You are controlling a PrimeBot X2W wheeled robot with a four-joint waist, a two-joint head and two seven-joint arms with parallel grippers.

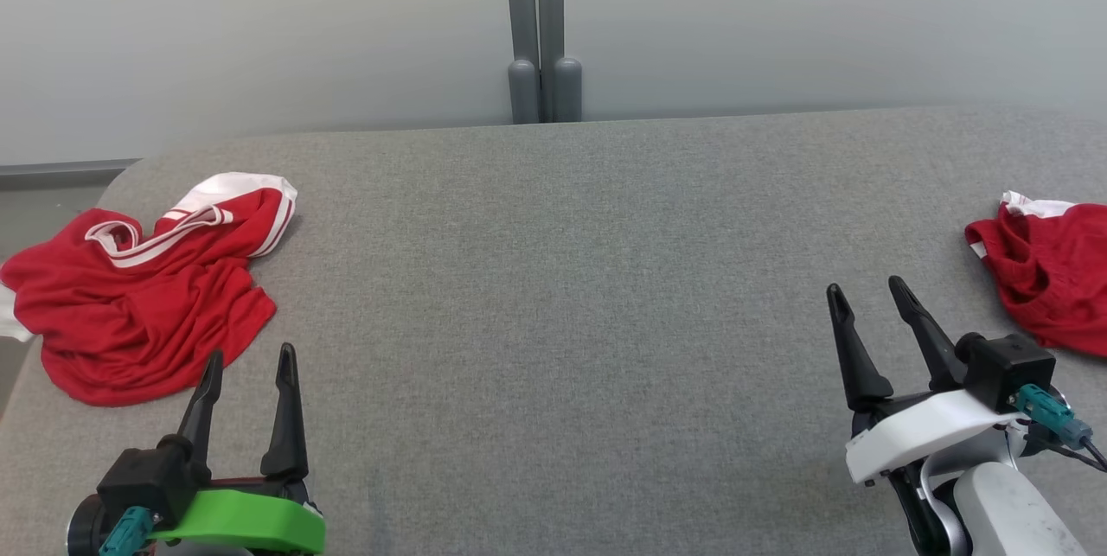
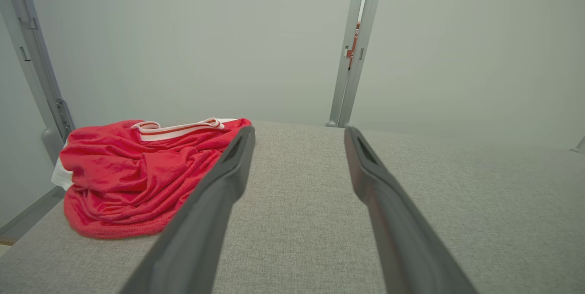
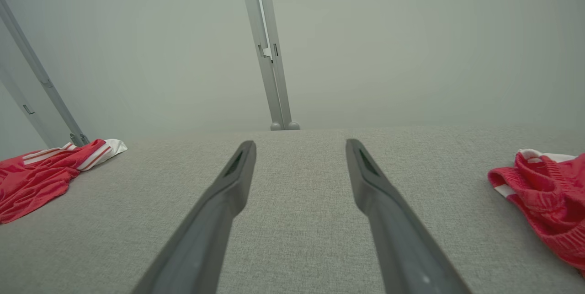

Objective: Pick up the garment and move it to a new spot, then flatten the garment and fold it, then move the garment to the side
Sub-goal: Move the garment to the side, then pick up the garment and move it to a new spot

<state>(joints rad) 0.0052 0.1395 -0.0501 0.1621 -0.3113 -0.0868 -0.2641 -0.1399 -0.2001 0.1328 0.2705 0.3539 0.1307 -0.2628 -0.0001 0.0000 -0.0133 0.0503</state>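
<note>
Garment (image 1: 138,297), red with white trim, lies crumpled at the table's (image 1: 562,322) 9 o'clock edge, at 11 o'clock from the left gripper (image 1: 250,354). Right gripper (image 1: 866,286) has a second red garment (image 1: 1051,271) at its 2 o'clock. Both grippers gape wide, holding nothing. Step in hand: pickup, not begun. Next: reach one heap, pinch a raised fold.

Head view down onto grey table (image 1: 553,322), wrist views low along it, sharing rear post (image 1: 540,20)

grey fabric table (image 1: 553,297), crumpled red garment (image 1: 138,305) left, second red garment (image 1: 1051,275) right
</note>
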